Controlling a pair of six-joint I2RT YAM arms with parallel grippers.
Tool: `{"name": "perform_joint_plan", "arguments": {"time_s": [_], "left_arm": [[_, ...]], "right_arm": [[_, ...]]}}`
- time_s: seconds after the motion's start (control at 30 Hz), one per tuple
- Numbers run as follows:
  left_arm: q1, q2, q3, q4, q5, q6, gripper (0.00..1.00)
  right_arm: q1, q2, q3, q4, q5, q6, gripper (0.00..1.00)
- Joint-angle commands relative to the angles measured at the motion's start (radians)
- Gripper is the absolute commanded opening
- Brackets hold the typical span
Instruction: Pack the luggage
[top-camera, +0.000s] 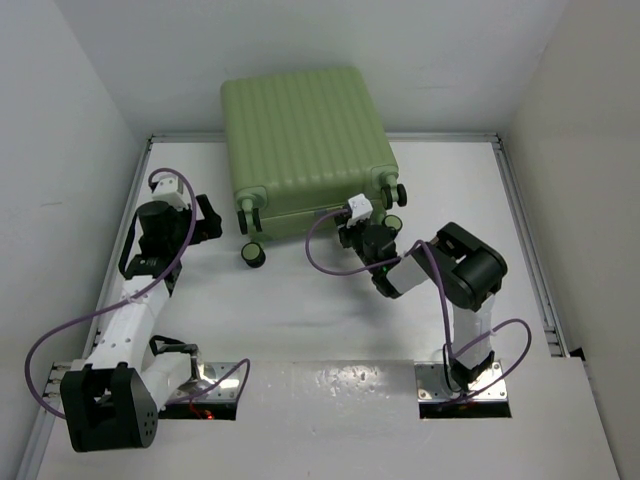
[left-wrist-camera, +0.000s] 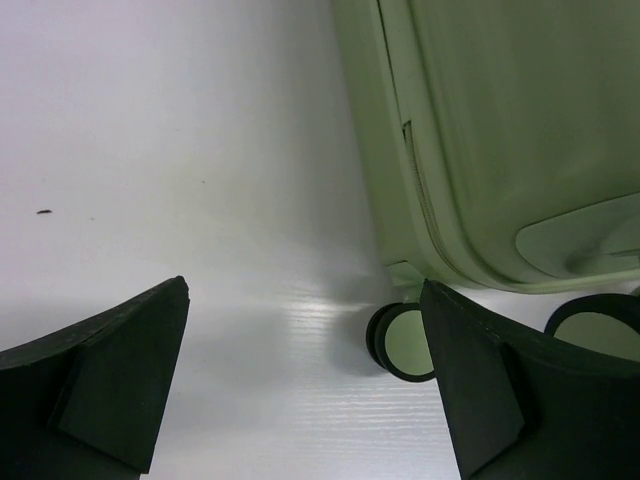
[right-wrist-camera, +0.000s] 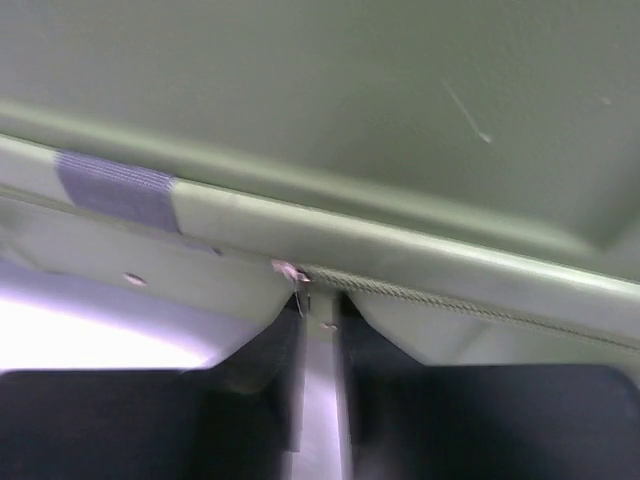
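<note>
The luggage (top-camera: 300, 140) is a light-green ribbed suitcase lying shut and flat at the back of the table, its black wheels (top-camera: 254, 255) facing the arms. My right gripper (top-camera: 355, 230) is pressed against its near edge. In the right wrist view the pale zipper pull (right-wrist-camera: 318, 380) hangs down from the zipper seam (right-wrist-camera: 450, 300), and my right gripper (right-wrist-camera: 318, 335) is closing on it from both sides. My left gripper (top-camera: 210, 222) is open just left of the suitcase's near-left corner. In the left wrist view the left gripper (left-wrist-camera: 305, 285) holds nothing, with the luggage (left-wrist-camera: 500, 130) and a wheel (left-wrist-camera: 405, 343) ahead on the right.
White walls close in the table on the left, right and back. A metal rail (top-camera: 525, 240) runs along the right edge. Purple cables (top-camera: 330, 262) loop off both wrists. Bare white tabletop (top-camera: 300, 320) lies between the suitcase and the arm bases.
</note>
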Motion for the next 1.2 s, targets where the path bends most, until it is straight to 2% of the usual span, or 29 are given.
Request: {"name": "perform_joint_plan", "arguments": {"time_s": [0.0,0.13,0.43,0.6,0.7,0.83,0.93,1.17], "left_arm": [[-0.011,0.003,0.029,0.034,-0.03,0.013,1.0],[-0.011,0.003,0.018,0.034,-0.03,0.013,1.0],[-0.029,0.003,0.007,0.034,-0.03,0.013,1.0],[-0.029,-0.01,0.032,0.0,0.021,0.022,1.0],[-0.029,-0.039,0.073,-0.048,0.079,0.052,1.0],[-0.029,0.007,0.218,-0.265,0.162,0.098,1.0],[-0.05,0.041,0.314,-0.353,0.171,0.098,1.0],[-0.208,0.041,0.394,-0.364,0.171,0.033,1.0]], "right_arm": [[-0.015,-0.016,0.059,0.381,-0.085,0.018,0.13],[-0.013,-0.056,0.03,0.381,-0.099,0.012,0.0],[-0.015,-0.095,0.01,0.381,-0.114,0.016,0.0],[-0.023,-0.09,-0.016,0.377,-0.056,0.025,0.0],[-0.024,-0.111,-0.051,0.366,0.002,-0.013,0.0],[-0.053,-0.18,-0.118,0.314,0.025,-0.031,0.0],[-0.084,-0.216,-0.163,0.284,0.022,-0.034,0.0],[-0.09,-0.196,-0.137,0.278,-0.004,-0.013,0.0]]}}
